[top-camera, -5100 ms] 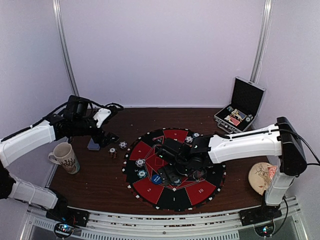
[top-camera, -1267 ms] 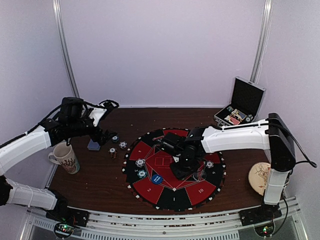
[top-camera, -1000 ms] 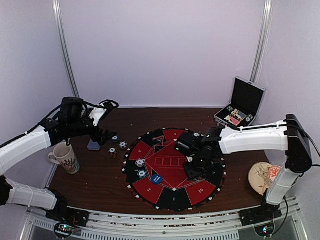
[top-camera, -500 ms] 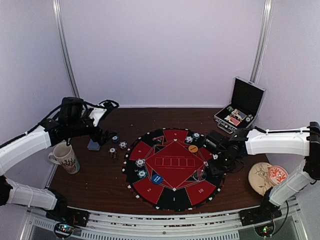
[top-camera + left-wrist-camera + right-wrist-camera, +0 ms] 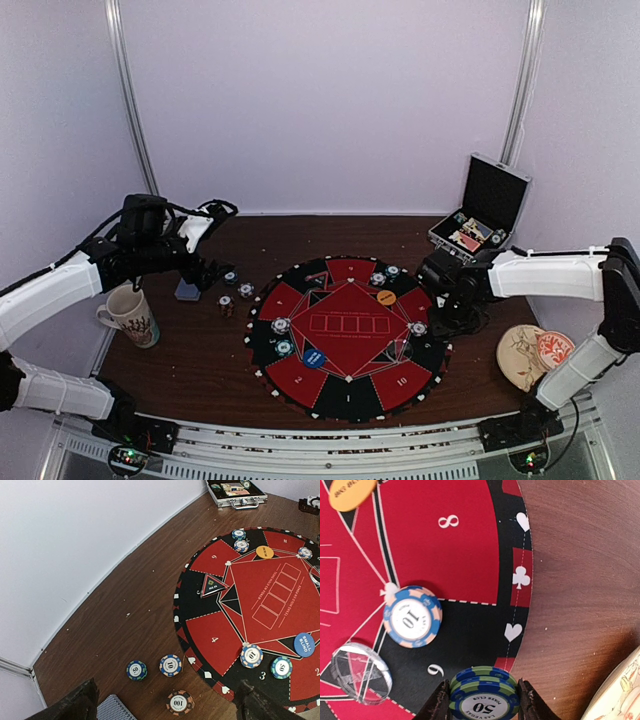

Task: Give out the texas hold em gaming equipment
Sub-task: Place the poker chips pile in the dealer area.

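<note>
Only half-open, right gripper (image 5: pixel 481 711) around 50 chip (image 5: pixel 482 692) (green-blue)

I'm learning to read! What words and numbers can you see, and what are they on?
"50" and "POKER CLUB": green-blue chip in the right gripper.
"10": blue-peach chip on the mat.
"8", "9": mat sections.
"SMALL BLIND": blue disc.
"100": brown chip on the table.
Orange disc: too blurred to read.
</note>
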Robot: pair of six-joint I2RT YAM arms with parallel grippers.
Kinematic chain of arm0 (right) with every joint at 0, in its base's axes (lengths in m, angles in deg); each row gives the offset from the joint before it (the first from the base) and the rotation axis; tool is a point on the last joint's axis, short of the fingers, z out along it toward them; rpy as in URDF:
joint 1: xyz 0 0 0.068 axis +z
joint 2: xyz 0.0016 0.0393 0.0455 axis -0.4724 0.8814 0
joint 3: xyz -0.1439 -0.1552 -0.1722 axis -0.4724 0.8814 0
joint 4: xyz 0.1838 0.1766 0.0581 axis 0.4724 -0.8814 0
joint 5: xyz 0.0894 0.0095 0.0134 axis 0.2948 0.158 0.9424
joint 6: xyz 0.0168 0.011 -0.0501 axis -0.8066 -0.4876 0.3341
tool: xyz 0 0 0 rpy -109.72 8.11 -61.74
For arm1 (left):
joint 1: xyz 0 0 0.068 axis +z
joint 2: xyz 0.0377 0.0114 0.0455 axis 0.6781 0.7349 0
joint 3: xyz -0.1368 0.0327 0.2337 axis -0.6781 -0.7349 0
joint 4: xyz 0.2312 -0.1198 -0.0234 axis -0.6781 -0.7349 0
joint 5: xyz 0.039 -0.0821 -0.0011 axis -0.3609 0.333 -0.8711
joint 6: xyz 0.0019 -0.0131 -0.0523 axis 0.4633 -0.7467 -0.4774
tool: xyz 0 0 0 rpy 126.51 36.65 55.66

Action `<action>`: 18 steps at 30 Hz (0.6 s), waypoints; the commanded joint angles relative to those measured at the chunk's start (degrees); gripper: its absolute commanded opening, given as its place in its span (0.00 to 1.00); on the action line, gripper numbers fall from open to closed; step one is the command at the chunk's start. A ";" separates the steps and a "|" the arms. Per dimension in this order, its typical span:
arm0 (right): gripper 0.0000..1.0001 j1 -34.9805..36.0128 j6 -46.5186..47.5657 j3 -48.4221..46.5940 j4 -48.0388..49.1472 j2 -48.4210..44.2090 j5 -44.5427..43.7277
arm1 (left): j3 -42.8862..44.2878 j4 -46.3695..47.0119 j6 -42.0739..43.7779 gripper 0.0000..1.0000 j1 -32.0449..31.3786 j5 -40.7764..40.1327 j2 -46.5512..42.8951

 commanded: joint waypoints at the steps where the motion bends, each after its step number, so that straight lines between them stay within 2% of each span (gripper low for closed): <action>1: 0.02 -1.43 2.73 -2.06 2.42 2.77 -1.05 | -0.48 2.36 -0.42 0.98 0.34 -0.19 -0.68; 18: 0.03 -4.40 5.64 -2.83 6.12 7.71 0.72 | -0.48 2.30 -0.35 0.98 0.32 -0.13 -0.76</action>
